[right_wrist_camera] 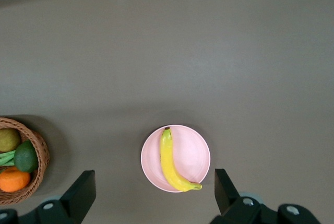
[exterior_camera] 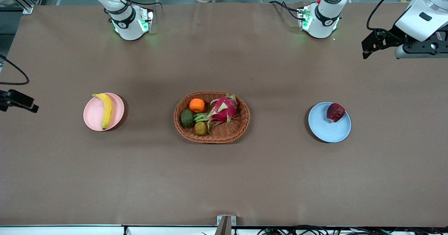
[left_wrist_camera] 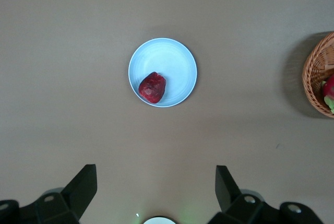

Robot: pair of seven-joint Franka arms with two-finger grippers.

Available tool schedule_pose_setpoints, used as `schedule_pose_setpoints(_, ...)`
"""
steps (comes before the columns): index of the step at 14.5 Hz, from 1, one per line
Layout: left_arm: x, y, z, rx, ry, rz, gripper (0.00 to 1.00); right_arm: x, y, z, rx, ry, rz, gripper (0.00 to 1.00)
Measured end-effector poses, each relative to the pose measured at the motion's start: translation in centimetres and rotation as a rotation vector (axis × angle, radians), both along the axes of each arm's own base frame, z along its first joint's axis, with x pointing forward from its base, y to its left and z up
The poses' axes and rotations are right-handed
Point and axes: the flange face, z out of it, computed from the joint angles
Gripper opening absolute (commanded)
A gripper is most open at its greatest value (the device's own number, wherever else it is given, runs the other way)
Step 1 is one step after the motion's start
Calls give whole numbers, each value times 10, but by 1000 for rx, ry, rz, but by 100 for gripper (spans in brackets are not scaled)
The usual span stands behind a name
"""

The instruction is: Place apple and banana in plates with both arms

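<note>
My left gripper point(left_wrist_camera: 156, 190) hangs high over the bare table at my left arm's end, fingers spread wide and holding nothing; my right gripper point(right_wrist_camera: 155, 190) hangs over the table edge at my right arm's end, just as wide and just as empty. My left arm waits; my right arm is moving.

I judge the placing done, so doing this step well means holding both hands high and apart, away from the plates, and making no sweep low across the table that could clip a rim.

The brown table point(exterior_camera: 224, 179) carries three clusters, well apart. The wicker basket point(exterior_camera: 212, 117) sits in the middle, between the plates, with a pink dragon fruit point(exterior_camera: 224, 109), an orange point(exterior_camera: 197, 105), a green avocado point(exterior_camera: 187, 118) and a brownish kiwi point(exterior_camera: 201, 128) inside. Toward my right arm's end, the pink plate point(exterior_camera: 93, 114) holds the banana point(exterior_camera: 106, 109), lying across it with one tip at the rim. Toward my left arm's end, the blue plate point(exterior_camera: 327, 128) holds the apple point(exterior_camera: 335, 112), off-centre at the rim; a bump could roll it off.

Nothing stands between either gripper and its plate.
</note>
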Motion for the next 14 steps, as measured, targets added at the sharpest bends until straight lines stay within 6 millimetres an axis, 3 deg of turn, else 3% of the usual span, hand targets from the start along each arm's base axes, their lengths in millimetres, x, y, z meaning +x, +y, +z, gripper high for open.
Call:
schedule_pose_setpoints(2, 0, 2, -1, -1, 1, -16, 100, -13, -1, 10, -1, -14, -2, 100)
schedule_pose_setpoints(7, 1, 2, 1, -6, -8, -18, 100, -32, 0, -2, 3, -5, -5, 100)
schedule_pose_setpoints(14, 2, 5, 4, -7, -14, -12, 100, -36, 1, -3, 3, -1, -5, 100)
